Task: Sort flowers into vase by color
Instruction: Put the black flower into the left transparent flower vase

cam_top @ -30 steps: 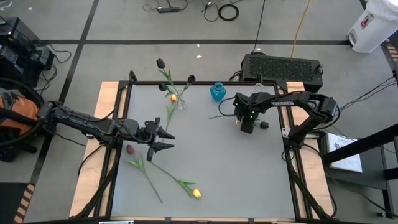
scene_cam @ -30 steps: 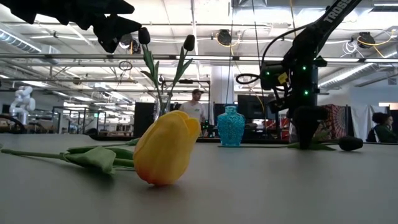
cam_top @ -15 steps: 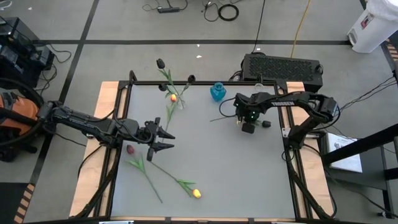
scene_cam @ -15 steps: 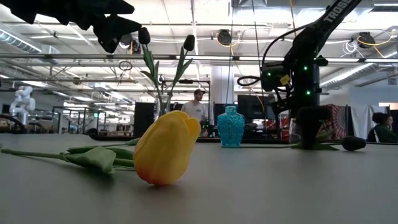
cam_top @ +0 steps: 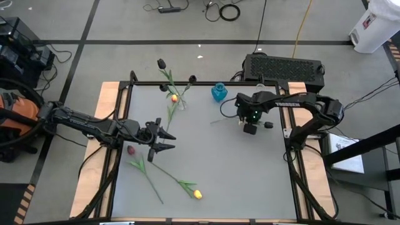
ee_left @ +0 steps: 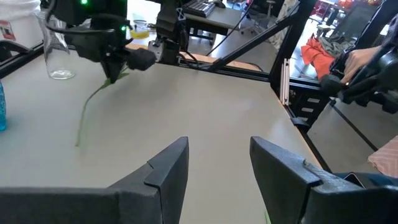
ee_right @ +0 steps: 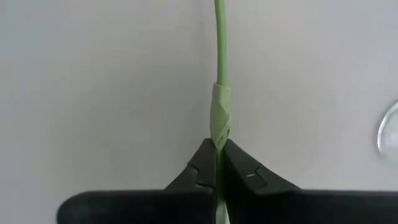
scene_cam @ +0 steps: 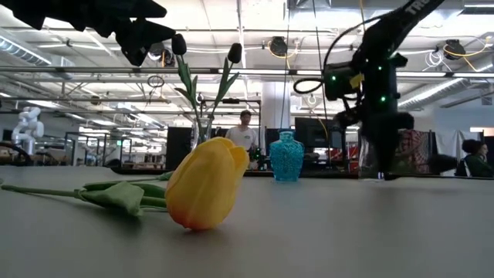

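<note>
Right wrist view, right pincer (ee_right: 217, 163) clamped on black tulip's (cam_top: 267, 125) thin green stem (leaf-wrapped), left pincer (cam_top: 167, 142) apart.

Grey concrete floor (cam_top: 187, 25) with dark tape lines; loose cables (cam_top: 228, 11) near top edge. Black case (cam_top: 284, 65) behind the table (cam_top: 212, 169). Bright ceiling strip lights (scene_cam: 255, 19); a person (scene_cam: 243, 135) stands far off

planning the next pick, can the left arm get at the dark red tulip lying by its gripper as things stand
Probably yes. The left gripper hangs open, holding nothing, and the dark red tulip lies close beside it, with nothing lying over its head. The right gripper is far across the table, shut on a black tulip's stem.
</note>
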You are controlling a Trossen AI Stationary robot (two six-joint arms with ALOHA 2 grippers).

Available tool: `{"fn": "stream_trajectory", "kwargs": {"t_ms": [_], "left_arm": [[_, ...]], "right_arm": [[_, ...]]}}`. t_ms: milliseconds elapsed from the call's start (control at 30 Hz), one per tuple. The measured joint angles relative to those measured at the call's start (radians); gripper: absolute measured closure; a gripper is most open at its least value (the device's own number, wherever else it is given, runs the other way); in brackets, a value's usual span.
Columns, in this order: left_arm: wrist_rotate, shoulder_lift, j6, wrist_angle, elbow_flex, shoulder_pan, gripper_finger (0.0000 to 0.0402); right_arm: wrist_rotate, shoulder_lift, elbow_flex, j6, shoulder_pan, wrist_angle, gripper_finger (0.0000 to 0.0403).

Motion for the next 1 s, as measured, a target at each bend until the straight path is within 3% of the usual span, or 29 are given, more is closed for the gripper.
{"fn": "stream_trajectory", "kwargs": {"t_ms": [267,633,1000], "left_arm": [[0.0,0.0,0.002,-0.006,0.0,0.0,0.0224],[0.0,0.0,0.003,-0.019,0.0,0.0,0.0224],[0.0,0.0,0.005,-0.019,0.0,0.0,0.0224]], "right_arm": [[-0.008,-0.003,0.12,0.051,0.114,-0.123,0.0403],[-0.112,-0.003,0.334,0.167,0.308,-0.24,0.0403],[-0.162,-0.005,0.527,0.288,0.518,-0.285,0.0402]]}}
